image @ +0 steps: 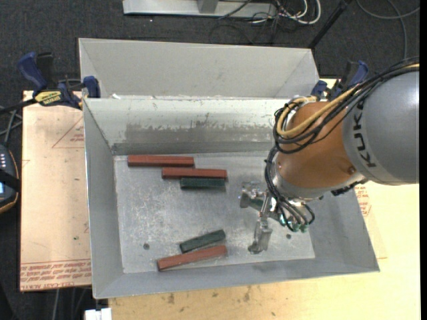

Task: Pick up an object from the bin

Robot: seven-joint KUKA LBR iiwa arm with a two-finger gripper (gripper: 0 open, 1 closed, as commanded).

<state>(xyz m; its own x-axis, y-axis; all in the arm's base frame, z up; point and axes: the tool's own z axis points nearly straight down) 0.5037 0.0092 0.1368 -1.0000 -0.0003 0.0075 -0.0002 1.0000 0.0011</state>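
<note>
The grey metal bin [100, 199] takes the arm [393, 132] from the right. Its orange cover [313, 149] bends down over the far right part of the floor. Dark lettering on the grey link reads "KUK". The gripper [257, 244] points down at bare floor, and it cannot be told whether the claw is spread or pressed together. To its left and apart from it lie a dark green bar [202, 241] and a red-brown bar [191, 258], side by side. Three more bars [194, 173] lie farther back.
</note>
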